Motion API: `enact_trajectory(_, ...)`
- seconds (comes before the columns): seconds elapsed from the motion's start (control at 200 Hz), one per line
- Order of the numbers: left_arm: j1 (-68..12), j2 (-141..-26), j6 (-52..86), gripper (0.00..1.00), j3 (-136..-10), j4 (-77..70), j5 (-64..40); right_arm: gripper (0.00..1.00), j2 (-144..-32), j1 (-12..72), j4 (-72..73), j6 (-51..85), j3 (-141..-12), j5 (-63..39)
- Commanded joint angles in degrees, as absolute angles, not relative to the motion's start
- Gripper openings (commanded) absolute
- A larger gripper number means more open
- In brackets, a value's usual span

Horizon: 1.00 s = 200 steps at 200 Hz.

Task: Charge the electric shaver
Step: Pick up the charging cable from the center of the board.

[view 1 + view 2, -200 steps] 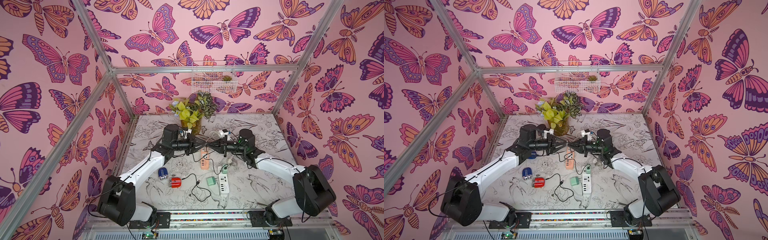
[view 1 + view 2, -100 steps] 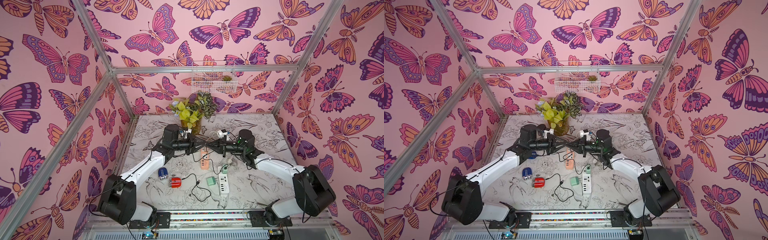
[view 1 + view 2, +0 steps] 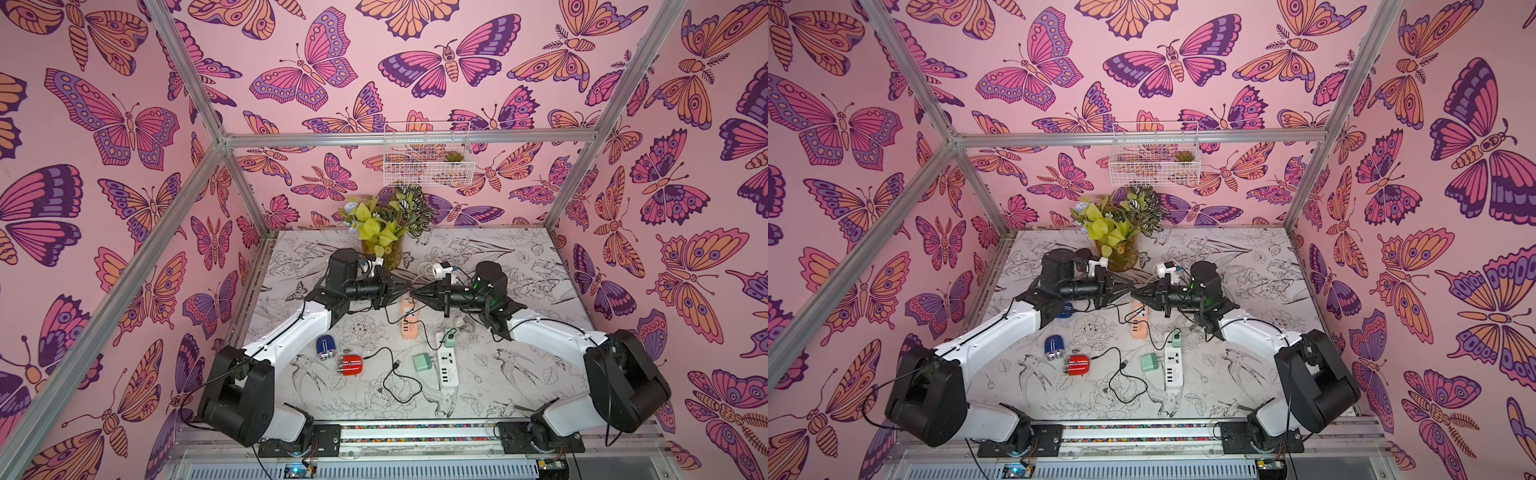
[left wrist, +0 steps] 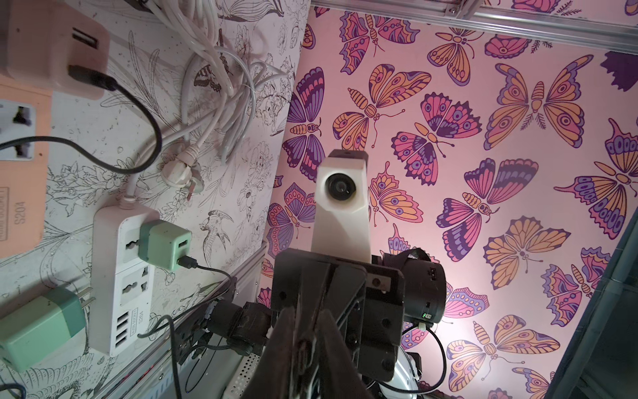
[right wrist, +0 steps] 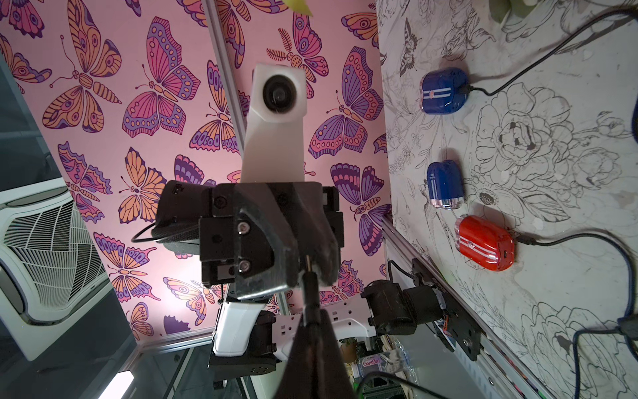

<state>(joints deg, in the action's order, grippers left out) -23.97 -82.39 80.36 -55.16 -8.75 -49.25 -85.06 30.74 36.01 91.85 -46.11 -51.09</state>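
The gap between the arms has closed: the left fingers (image 3: 400, 286) and right fingers (image 3: 424, 293) now meet tip to tip in the air, above the orange power strip (image 3: 409, 324). The right fingers are clenched on the black plug (image 5: 309, 286) of a thin, limp lead, its slim brassy pin aimed into the left fingers. Those stand close around the pin; whether they actually pinch it I cannot tell.

It looks like a hand-over. To do it well, the left fingers should take the matte moulded sleeve squarely, not the bare pin, before the right lets go, or the light plug may twist.

The blue shaver (image 3: 326, 347) with no lead, a glossy rounded pod with white stripes, lies on the counter (image 3: 519, 374). It is well below both sets of fingers, just beside a red shaver (image 3: 351, 365).
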Motion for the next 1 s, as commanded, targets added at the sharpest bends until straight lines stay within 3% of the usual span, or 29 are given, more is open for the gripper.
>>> enact_trajectory(0.0, -23.9, -83.2, 80.0, 0.14, -55.4, -10.4, -49.2, 0.00, -85.8, 31.3, 38.0, 92.4, -46.6, -51.3)
enact_trajectory(0.095, -23.9, -83.0, 80.1, 0.00, -55.5, -10.8, -49.2, 0.00, -85.7, 31.4, 37.5, 92.1, -46.5, -51.0)
enact_trajectory(0.33, -23.9, -82.1, 79.7, 0.00, -54.8, -10.8, -49.2, 0.00, -85.4, 31.3, 39.1, 93.3, -46.2, -50.0)
enact_trajectory(0.481, -23.9, -81.8, 79.6, 0.00, -54.2, -10.8, -49.1, 0.27, -85.4, 31.2, 42.2, 95.5, -45.9, -48.9)
enact_trajectory(0.581, -24.0, -81.7, 79.8, 0.00, -54.2, -11.0, -48.8, 0.35, -85.4, 31.4, 42.6, 96.1, -45.6, -48.4)
enact_trajectory(0.916, -24.3, -81.7, 79.9, 0.00, -54.3, -11.1, -48.6, 0.16, -85.9, 31.3, 42.3, 96.2, -45.3, -47.6)
enact_trajectory(0.996, -24.3, -81.6, 79.9, 0.00, -54.1, -11.1, -48.5, 0.16, -86.0, 31.2, 42.2, 96.0, -45.2, -47.5)
